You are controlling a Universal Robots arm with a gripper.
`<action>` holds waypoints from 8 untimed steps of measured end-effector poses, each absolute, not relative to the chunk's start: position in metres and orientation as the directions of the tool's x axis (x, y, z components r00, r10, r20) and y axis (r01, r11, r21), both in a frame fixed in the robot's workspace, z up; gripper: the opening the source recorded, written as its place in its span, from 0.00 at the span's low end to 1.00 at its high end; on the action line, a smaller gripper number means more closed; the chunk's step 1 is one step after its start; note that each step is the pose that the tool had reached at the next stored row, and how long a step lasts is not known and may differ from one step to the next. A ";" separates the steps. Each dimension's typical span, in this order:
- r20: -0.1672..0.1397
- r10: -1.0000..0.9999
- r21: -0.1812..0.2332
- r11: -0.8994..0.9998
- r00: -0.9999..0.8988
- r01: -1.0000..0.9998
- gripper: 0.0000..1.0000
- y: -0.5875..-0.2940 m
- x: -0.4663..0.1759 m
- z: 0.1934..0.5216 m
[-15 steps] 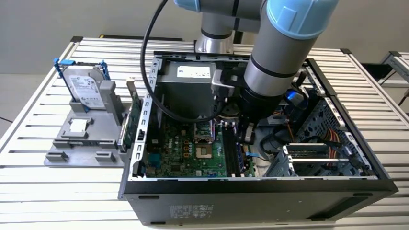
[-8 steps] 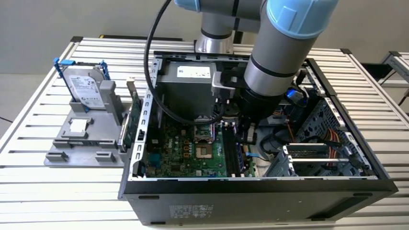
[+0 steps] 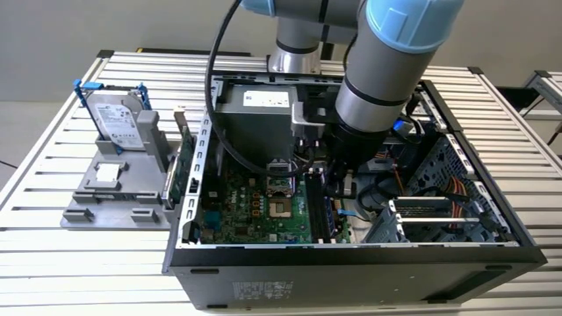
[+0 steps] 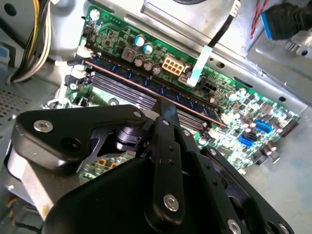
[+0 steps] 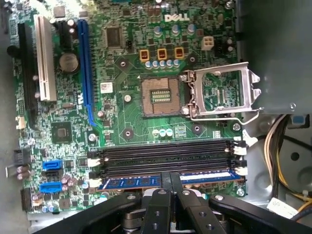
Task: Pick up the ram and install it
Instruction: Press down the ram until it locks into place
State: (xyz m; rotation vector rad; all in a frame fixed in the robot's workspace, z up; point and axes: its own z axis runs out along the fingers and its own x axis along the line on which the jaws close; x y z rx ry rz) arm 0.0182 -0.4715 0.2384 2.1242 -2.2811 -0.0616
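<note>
Reaching down into the open computer case [image 3: 351, 263], the arm has its gripper [image 5: 170, 181] over the memory slots at the edge of the green motherboard [image 5: 126, 112]. In both wrist views the two black fingers [image 5: 161, 204] stand pressed nearly together, pinching the upper edge of the ram [image 5: 141, 182], a long blue stick. The ram lies along the slot closest to the board's edge, parallel to the empty black slots [image 5: 165, 156] beside it, with white latches at the slot ends; whether it is fully seated cannot be told. In the exterior view, a hard drive [image 3: 118, 118] with blue clips stands upright in a grey holder [image 3: 114, 197] on the slatted table [image 3: 52, 151], at the exterior view's left of the case.
</note>
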 end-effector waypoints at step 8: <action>-0.009 -0.999 0.044 0.035 -0.035 -0.998 0.00 -0.471 0.019 0.238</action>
